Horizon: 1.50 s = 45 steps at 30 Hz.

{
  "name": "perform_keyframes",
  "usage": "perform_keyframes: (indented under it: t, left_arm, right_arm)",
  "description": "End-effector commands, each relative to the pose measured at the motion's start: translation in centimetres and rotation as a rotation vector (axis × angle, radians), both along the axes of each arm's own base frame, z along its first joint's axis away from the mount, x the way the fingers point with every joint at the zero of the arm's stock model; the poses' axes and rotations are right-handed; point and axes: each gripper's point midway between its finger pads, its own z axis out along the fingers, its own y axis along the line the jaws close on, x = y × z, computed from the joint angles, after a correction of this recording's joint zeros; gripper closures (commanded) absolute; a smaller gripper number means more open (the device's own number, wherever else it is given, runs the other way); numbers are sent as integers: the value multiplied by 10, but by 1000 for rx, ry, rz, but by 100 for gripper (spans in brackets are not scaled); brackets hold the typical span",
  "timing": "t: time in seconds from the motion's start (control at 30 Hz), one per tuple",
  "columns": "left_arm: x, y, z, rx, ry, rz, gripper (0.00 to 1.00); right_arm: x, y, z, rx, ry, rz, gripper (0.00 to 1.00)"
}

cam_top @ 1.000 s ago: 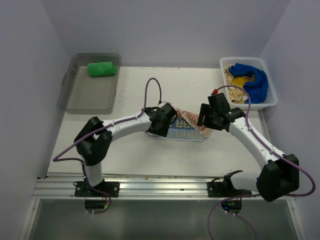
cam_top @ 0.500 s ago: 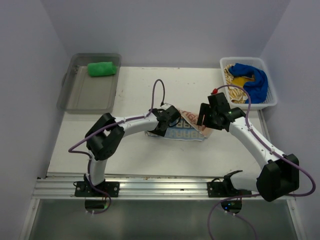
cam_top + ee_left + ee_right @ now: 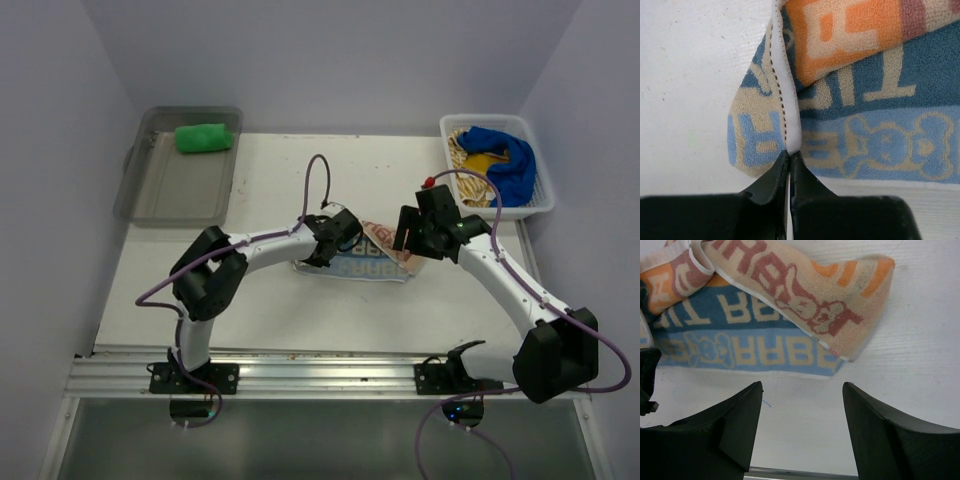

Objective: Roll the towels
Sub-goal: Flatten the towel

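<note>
While the tray (image 3: 185, 192) holds a green towel (image 3: 204, 137), the basket (image 3: 500, 213) holds two

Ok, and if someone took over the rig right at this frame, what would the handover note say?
Left gripper: shut on the white hem of the printed towel, at its left end.
Right gripper: open near the towel's right corner, holding nothing.
The printed towel lies mid-table, partly folded over, not rolled.
Done: green towel rolled, in the clear tray.
Left: roll the printed towel, then the blue towel and yellow-tan towel, heaped in the white basket.
</note>
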Motion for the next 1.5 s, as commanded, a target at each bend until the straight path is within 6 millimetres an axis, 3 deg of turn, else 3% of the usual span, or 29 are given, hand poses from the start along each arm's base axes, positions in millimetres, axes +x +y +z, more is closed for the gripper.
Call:
perform_keyframes:
  t: [0.0, 0.33, 0.57, 0.7, 0.9, 1.07, 1.17, 1.33, 1.37, 1.4, 1.43, 1.47]
  left_arm:
    - [12, 0, 37, -53, -84, 28, 100]
    - [29, 44, 65, -133, -119, 138, 100]
    - [34, 80, 63, -230, -85, 219, 100]
    - [32, 81, 55, -263, -55, 227, 100]
    - [30, 84, 50, -287, -40, 240, 100]
    - [29, 87, 51, -305, -32, 242, 100]
    - [31, 87, 54, -318, -35, 243, 100]
    - [33, 86, 56, -320, -37, 231, 100]
    - [33, 86, 55, -316, -33, 230, 100]
    - [34, 87, 55, -320, -30, 230, 100]
    - [39, 85, 58, -331, -33, 226, 100]
    - [41, 82, 62, -348, -29, 215, 100]
  right_arm:
    - [6, 9, 8, 49, -28, 5, 30]
    - [3, 7, 3, 44, -23, -2, 31]
    - [1, 5, -10, 44, 0, -27, 31]
    - [-9, 1, -38, 35, 51, -51, 37]
    - [-19, -8, -79, 77, 139, -124, 36]
    - [-16, -1, -92, 146, 157, -133, 37]
    - [-16, 2, -103, 162, 178, -147, 45]
    - [-11, 3, -112, 164, 179, -169, 74]
    - [-7, 2, -111, 160, 170, -172, 80]
    - [5, 1, -101, 146, 139, -169, 94]
    - [12, -1, -94, 145, 128, -173, 100]
    - [17, -9, -88, 106, 127, -170, 100]
